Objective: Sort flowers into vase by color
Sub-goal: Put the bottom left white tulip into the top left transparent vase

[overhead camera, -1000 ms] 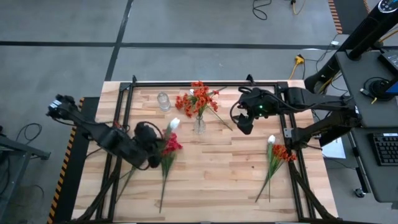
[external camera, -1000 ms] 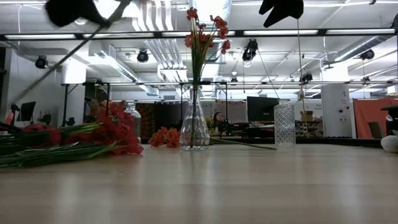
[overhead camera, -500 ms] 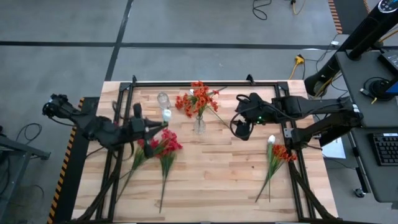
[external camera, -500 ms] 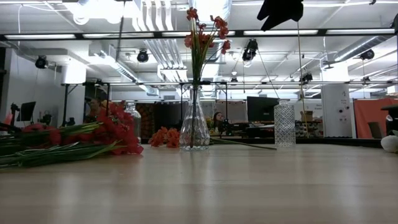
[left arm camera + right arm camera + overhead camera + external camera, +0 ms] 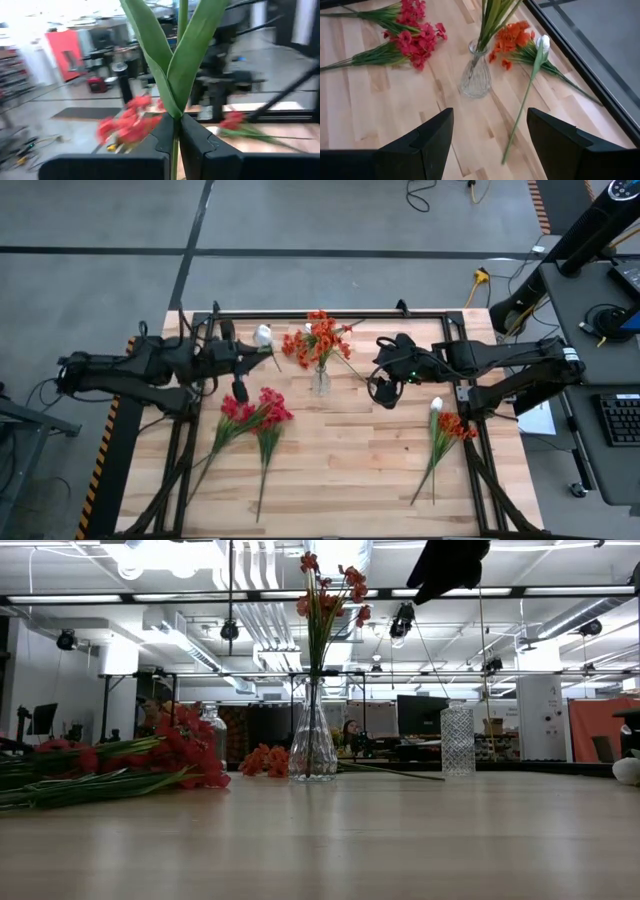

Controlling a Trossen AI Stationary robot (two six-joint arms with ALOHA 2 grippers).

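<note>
1. The left hand (image 5: 176,137) is gripping the green stem of a white flower (image 5: 263,335) with its fingers closed tight; in its wrist view the stem is running straight up between the fingers, two long leaves forking above them. From overhead, the bloom is hanging over the bench's far left part, near the small glass (image 5: 213,732).
2. The right hand (image 5: 490,142) is hovering with its fingers partly open and holding nothing, just right of the vase (image 5: 320,381) in the overhead view.
3. The vase is standing upright near the bench's far middle, holding orange flowers (image 5: 318,338) whose stems are pointing up.
4. Red flowers (image 5: 262,411) are lying flat on the left half, blooms toward the far edge, stems trailing toward the near left.
5. An orange and white bunch (image 5: 446,423) is lying at the right edge, blooms toward the far side, stems running toward the near edge.
6. More orange blooms (image 5: 512,35) and a white bud (image 5: 542,43) are lying on the wood beside the vase, the bud's stem running long across the planks.
7. The bench (image 5: 350,470) is pale wood planking inside a black frame; a cut-glass vase (image 5: 457,739) is standing upright on it too. Beyond it, a workshop with ceiling lights, monitors and grey flooring is showing.
</note>
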